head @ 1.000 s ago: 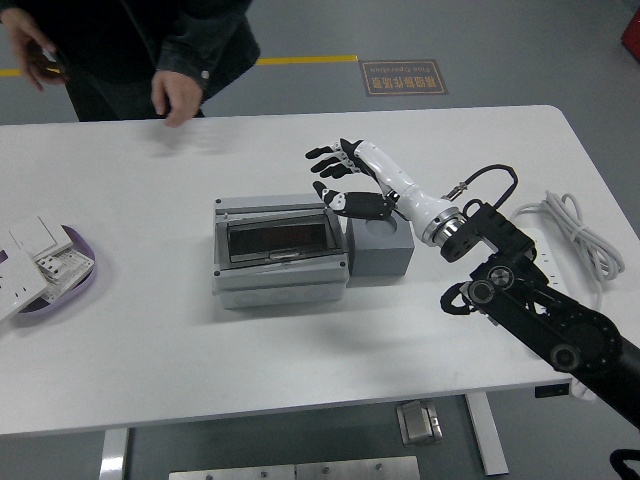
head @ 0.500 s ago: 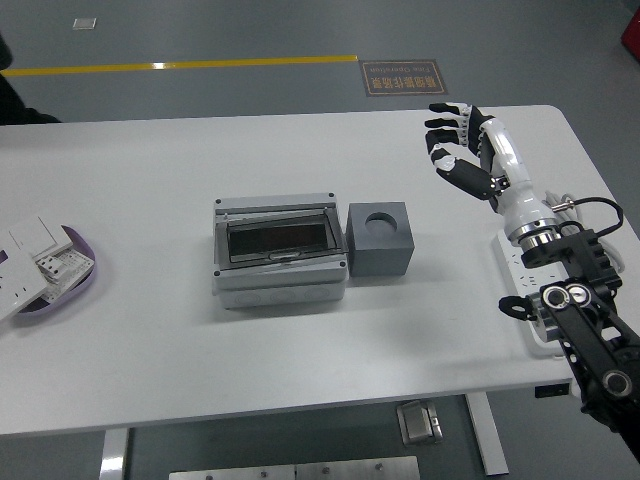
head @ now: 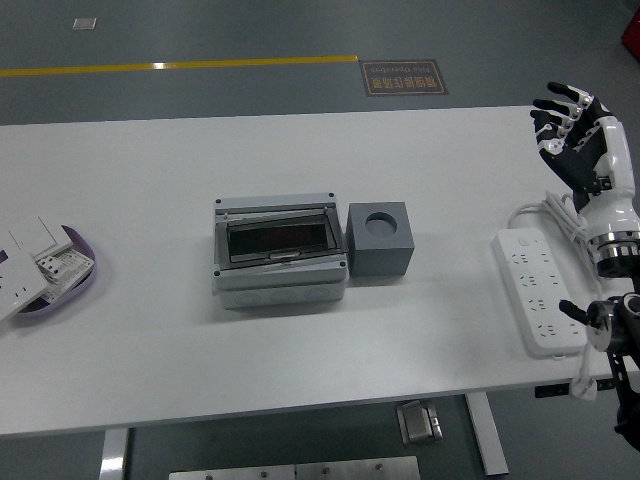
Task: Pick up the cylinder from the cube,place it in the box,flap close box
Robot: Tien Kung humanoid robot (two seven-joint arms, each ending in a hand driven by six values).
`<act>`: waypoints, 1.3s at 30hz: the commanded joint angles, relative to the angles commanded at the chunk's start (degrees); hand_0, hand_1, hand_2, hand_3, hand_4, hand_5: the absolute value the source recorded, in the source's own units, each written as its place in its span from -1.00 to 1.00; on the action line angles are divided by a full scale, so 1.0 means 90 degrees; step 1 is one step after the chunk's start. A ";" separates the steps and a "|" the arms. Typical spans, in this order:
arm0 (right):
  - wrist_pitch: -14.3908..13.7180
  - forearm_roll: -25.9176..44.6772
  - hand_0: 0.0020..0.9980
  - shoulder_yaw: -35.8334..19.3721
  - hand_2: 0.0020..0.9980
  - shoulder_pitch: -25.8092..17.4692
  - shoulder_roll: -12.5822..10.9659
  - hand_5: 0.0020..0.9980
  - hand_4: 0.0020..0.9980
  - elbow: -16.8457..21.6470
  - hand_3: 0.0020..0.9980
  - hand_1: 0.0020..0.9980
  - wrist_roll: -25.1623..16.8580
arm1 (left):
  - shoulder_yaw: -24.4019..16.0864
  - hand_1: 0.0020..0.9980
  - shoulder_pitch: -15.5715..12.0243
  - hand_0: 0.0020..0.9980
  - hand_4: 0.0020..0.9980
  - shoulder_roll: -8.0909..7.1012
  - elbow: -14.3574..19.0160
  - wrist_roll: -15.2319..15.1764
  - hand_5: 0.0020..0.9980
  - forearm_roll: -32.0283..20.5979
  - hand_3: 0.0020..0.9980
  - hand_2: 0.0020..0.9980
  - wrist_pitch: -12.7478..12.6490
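Cylinder isn't visible anywhere you can check: the round socket in the top of the grey cube (head: 380, 238) shows only a dark hole, and the box (head: 279, 253) has its tinted flap down flat over the opening, so you can't see inside through the dark reflective window. Box sits mid-table, long side running left-right, with the cube just beside its right end, close enough that you can't tell if the two touch. Your right hand (head: 578, 136) is up at the far right edge of the table, well apart from both box and cube, palm facing left toward the table centre, fingers (head: 553, 108) spread and slightly bent at the tips, holding nothing. The white forearm runs down from it to the black wrist joint at the right border. Left arm doesn't show in the head view at all. Below the right hand you've got a white power strip (head: 538, 291) lying on the table near the right edge, its white cable (head: 545, 211) looping up toward the hand. At the far left edge there's a purple-rimmed tray (head: 84, 262) holding white switch-plate parts (head: 33, 250), partly cut off by the border. Behind the table, grey floor with a yellow line (head: 180, 66) and a brown floor sign (head: 403, 77).
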State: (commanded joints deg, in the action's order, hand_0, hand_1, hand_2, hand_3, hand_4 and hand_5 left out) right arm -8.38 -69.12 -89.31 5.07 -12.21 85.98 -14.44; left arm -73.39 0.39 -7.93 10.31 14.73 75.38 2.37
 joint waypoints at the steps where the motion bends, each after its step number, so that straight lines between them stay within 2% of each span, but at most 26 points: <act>1: 0.0004 0.0020 0.40 -0.0078 0.25 -0.0042 0.0010 -0.72 0.18 0.0008 0.34 0.28 -0.0015 | 0.0008 0.17 -0.0005 0.21 0.33 -0.0001 0.0000 -0.0002 -0.45 -0.0010 0.20 0.12 -0.0004; 10: -0.0015 0.0097 0.40 -0.0688 0.24 -0.0388 0.0037 -0.72 0.19 -0.0004 0.34 0.28 -0.0079 | 0.0108 0.17 -0.0088 0.21 0.33 0.0022 0.0000 -0.0003 -0.45 -0.0161 0.20 0.11 -0.0034; 17: -0.0019 0.0061 0.41 -0.0916 0.24 -0.0476 0.0089 -0.71 0.21 -0.0025 0.34 0.28 -0.0113 | 0.0102 0.16 -0.0113 0.21 0.33 0.0027 0.0000 -0.0021 -0.45 -0.0240 0.20 0.12 -0.0048; 39: -0.0100 -0.0201 0.41 -0.1032 0.24 -0.0529 0.0207 -0.65 0.28 -0.0016 0.33 0.27 -0.0090 | -0.0015 0.17 -0.0167 0.21 0.33 0.0078 0.0000 0.0003 -0.45 -0.0230 0.20 0.12 -0.0061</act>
State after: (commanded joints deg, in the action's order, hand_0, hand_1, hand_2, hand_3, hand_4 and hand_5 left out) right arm -9.28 -70.92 -98.60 0.31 -10.34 85.84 -15.25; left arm -73.52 -1.11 -7.23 10.31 14.75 73.31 1.82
